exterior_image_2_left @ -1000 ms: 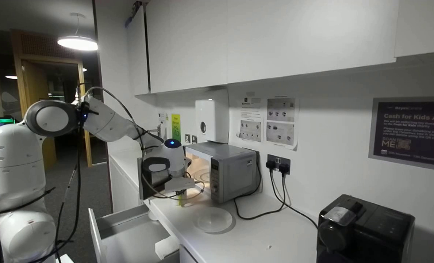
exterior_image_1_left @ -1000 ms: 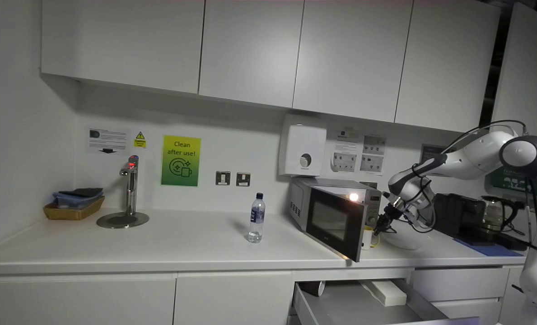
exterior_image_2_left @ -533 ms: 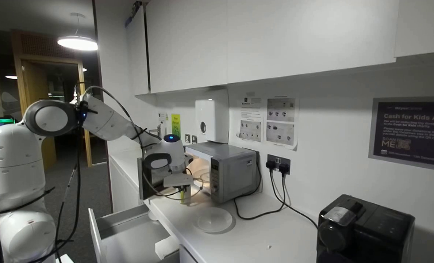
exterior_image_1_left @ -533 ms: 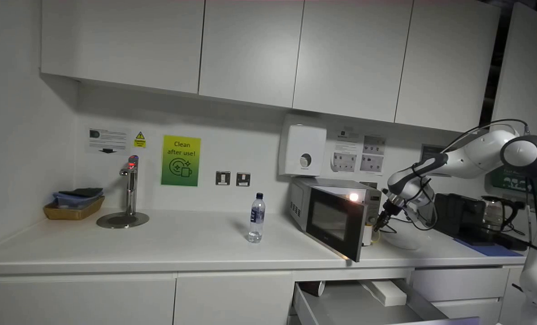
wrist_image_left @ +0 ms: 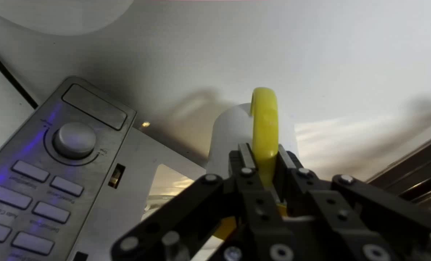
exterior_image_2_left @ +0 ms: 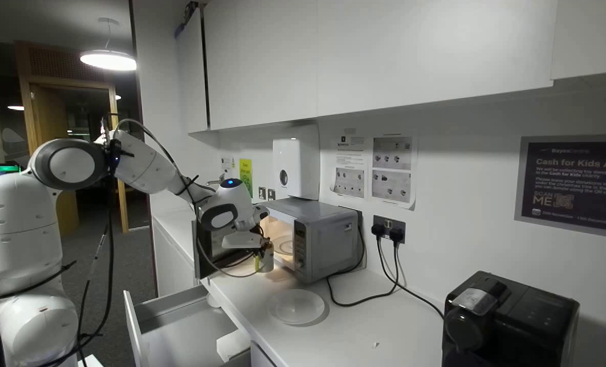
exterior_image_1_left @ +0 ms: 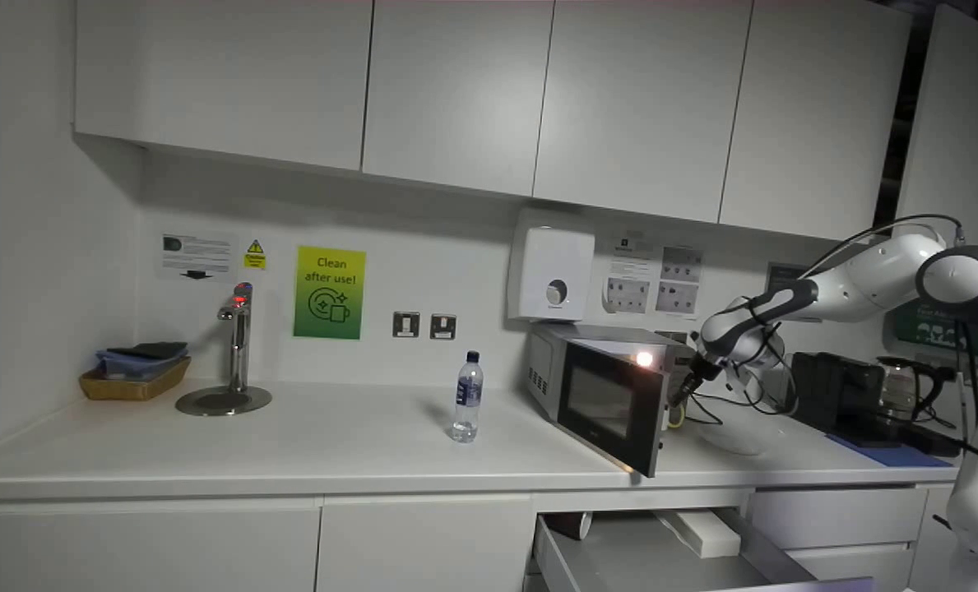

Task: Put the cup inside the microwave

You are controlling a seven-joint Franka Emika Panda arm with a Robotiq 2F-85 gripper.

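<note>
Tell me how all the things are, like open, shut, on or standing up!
Microwave: lit inside
Microwave door: open
Cup: held outside the microwave
Gripper: shut on the cup's yellow handle
Drawer: open
Bottle: upright, capped
Ceiling lamp: on
Plugs: in the wall socket
Tap: red light on

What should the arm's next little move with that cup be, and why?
I'd probably ease the cup slowly toward the lit microwave: the fingers grip the yellow handle, the door stands open, and the cup appears to be right in front. I can't tell how high it is held, hence slowly.
</note>
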